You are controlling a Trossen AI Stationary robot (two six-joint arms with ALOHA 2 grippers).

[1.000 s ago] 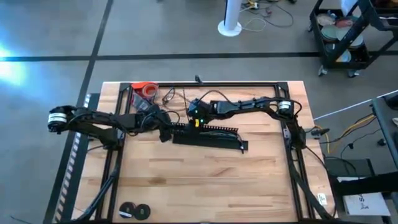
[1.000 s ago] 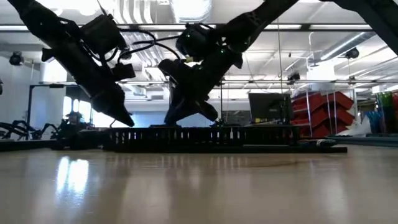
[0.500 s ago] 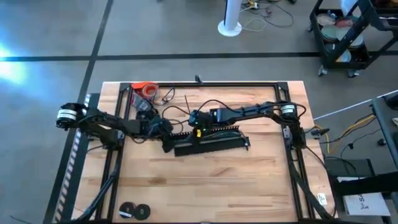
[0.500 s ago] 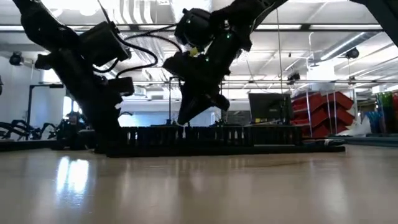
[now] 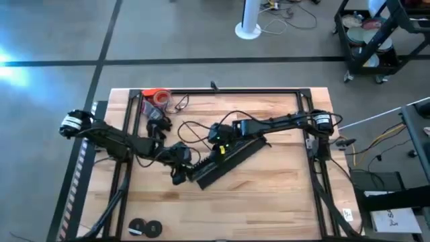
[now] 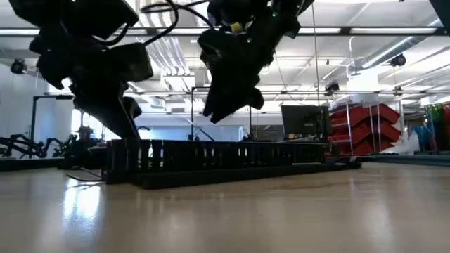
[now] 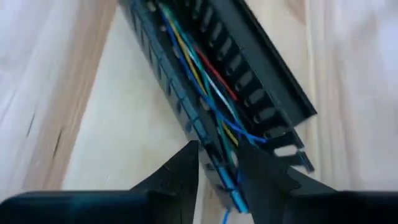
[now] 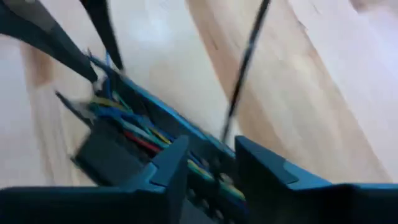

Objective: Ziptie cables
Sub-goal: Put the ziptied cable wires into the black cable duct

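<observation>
A long black slotted duct point(image 5: 232, 158) lies slantwise on the wooden table, its left end nearer the front edge. The cables point(image 7: 199, 81), thin blue, yellow, red and green wires, run along inside it. My left gripper point(image 7: 217, 171) is shut on the duct's left end point(image 5: 191, 176). My right gripper point(image 8: 211, 165) is open over the duct's middle point(image 5: 225, 149), one finger on each side of a wall. In the low view its tips point(image 6: 216, 116) hang a little above the duct's top. My left gripper pinches one slotted side wall of the duct point(image 7: 214, 155) near its left end. One finger point(image 7: 183, 171) is outside the duct and the other point(image 7: 261, 177) is inside among the wires. The fingers come slanting down from the table's left. The duct rests on the table.
Loose black wires point(image 5: 191, 126) trail behind the duct. An orange-red packet point(image 5: 156, 96) lies at the far left. Black rolls point(image 5: 144, 228) sit by the near edge. Black frame rails point(image 5: 312, 144) border the table. There is bare wood near the front.
My left gripper has moved toward the near edge, dragging the duct's left end with it. The duct has swung from lying across the table to lying slantwise, and its right end has kept roughly its place. My right gripper has risen off the duct's top.
</observation>
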